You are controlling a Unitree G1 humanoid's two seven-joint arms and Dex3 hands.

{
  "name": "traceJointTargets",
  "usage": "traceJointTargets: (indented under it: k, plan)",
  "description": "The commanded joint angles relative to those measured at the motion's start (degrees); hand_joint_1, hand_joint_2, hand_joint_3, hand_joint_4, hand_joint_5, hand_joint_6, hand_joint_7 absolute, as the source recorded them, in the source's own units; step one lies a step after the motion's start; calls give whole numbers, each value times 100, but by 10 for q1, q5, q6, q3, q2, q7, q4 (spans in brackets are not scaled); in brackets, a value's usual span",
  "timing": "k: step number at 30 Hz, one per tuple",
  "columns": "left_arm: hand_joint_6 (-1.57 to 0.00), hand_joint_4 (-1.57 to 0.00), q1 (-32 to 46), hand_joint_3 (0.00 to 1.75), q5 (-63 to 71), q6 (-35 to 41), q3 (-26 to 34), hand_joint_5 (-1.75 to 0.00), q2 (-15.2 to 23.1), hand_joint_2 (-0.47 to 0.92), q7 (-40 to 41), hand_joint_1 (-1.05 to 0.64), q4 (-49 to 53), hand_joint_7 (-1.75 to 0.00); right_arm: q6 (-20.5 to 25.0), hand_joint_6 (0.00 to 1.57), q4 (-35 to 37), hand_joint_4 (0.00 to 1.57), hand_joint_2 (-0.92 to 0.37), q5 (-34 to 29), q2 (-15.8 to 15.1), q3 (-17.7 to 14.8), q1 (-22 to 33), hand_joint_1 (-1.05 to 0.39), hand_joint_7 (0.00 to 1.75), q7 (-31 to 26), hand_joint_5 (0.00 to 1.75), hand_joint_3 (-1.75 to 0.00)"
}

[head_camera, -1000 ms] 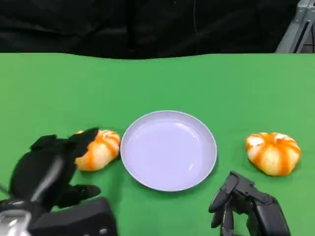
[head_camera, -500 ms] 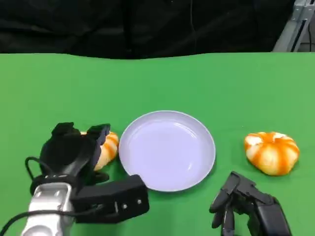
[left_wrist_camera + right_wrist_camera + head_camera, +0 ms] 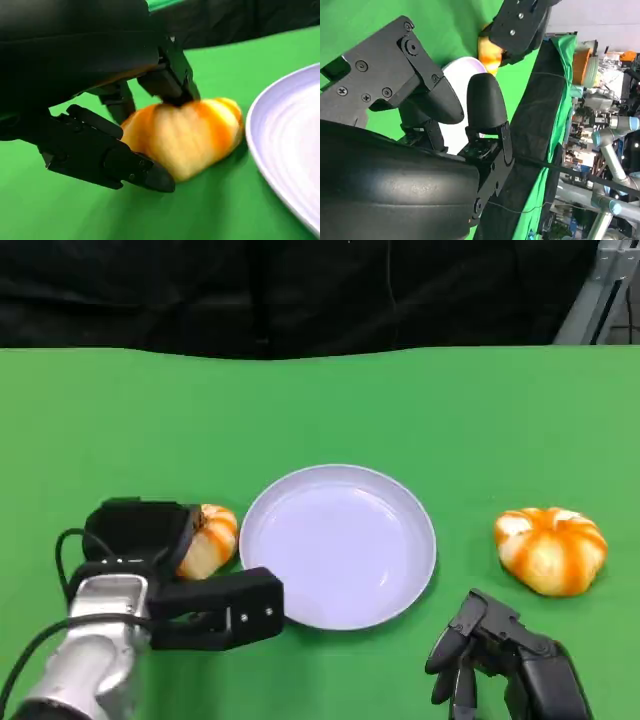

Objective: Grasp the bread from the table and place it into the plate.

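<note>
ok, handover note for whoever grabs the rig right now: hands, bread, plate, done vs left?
Left hand: over the left bread, fingers around it in the left wrist view; the bread rests on the table, just left of the plate, not lifted.
Right hand: low at the near right edge, holding nothing, fingers look loosely curled.
Second bread: on the table right of the plate, untouched.
Plate: nothing in it.
Done: left hand has reached its bread.
Left: firm up the grip, lift, carry over the rim, release in the plate; probably the second bread after that.
</note>
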Motion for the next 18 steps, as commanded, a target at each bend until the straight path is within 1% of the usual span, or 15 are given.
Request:
traceJointTargets:
  k: [1,2,3,4,5,6,8,10,11,12,13,14,15,16,18]
  plan:
    - [-116,-82,6,11,-29,-46,-8,-173,24,92,27,-27,27,-37,7,62,-9,72,-43,0,-5,-6,3,-23,175,-4,175,-175]
    - [-101,-80,7,20,-36,-55,-8,-174,26,92,31,-25,29,-67,7,62,-8,71,-43,0,-5,-6,2,-24,175,-4,175,-175]
    - [-89,-79,7,24,-42,-62,-8,-174,28,92,34,-24,30,-98,7,61,-8,71,-43,0,-6,-6,2,-24,175,-3,175,-175]
    - [-81,-79,7,26,-46,-65,-10,-174,30,92,34,-23,33,-118,5,61,-7,71,-43,2,-5,-7,2,-24,175,-3,175,-175]
    - [-77,-77,7,27,-49,-68,-12,-175,31,92,34,-23,35,-122,4,62,-7,72,-43,4,-5,-7,2,-24,175,-3,175,-175]
    - [-77,-76,7,27,-53,-74,-13,-175,34,92,37,-24,38,-119,3,62,-8,72,-43,3,-5,-7,3,-24,175,-3,175,-175]
    - [-87,-76,8,23,-59,-83,-15,-171,37,92,46,-26,42,-86,1,62,-9,72,-43,-1,-6,-8,4,-23,175,-6,175,-175]
    - [-94,-78,10,19,-61,-93,-14,-173,41,92,70,-26,43,-66,-1,62,-9,72,-43,-2,-6,-8,5,-23,175,-6,175,-175]
    - [-87,-80,11,16,-61,-96,-15,-174,43,92,81,-25,44,-90,-1,62,-10,72,-43,0,-7,-8,5,-23,175,-5,175,-175]
    - [-82,-80,10,15,-61,-98,-16,-174,45,92,89,-24,46,-103,-1,62,-10,72,-43,1,-7,-8,5,-23,175,-4,175,-175]
    - [-80,-81,14,14,-57,-96,-13,-174,48,92,112,-24,39,-110,1,62,-11,72,-43,2,-6,-8,6,-23,175,-4,175,-175]
    - [-72,-84,17,12,-55,-94,-11,-175,50,90,128,-23,35,-142,2,61,-11,72,-43,2,-6,-8,7,-24,175,-4,175,-175]
    - [-68,-85,19,12,-49,-90,-10,-175,53,89,145,-22,29,-154,4,61,-13,72,-43,4,-5,-8,8,-24,175,-3,175,-175]
    - [-67,-85,22,11,-45,-88,-9,-175,56,88,164,-22,25,-160,5,61,-14,72,-43,5,-5,-8,8,-24,175,-3,175,-175]
    - [-66,-86,28,10,-40,-83,-6,-175,62,87,185,-23,10,-160,5,61,-14,71,-43,7,-4,-7,9,-25,175,-2,175,-175]
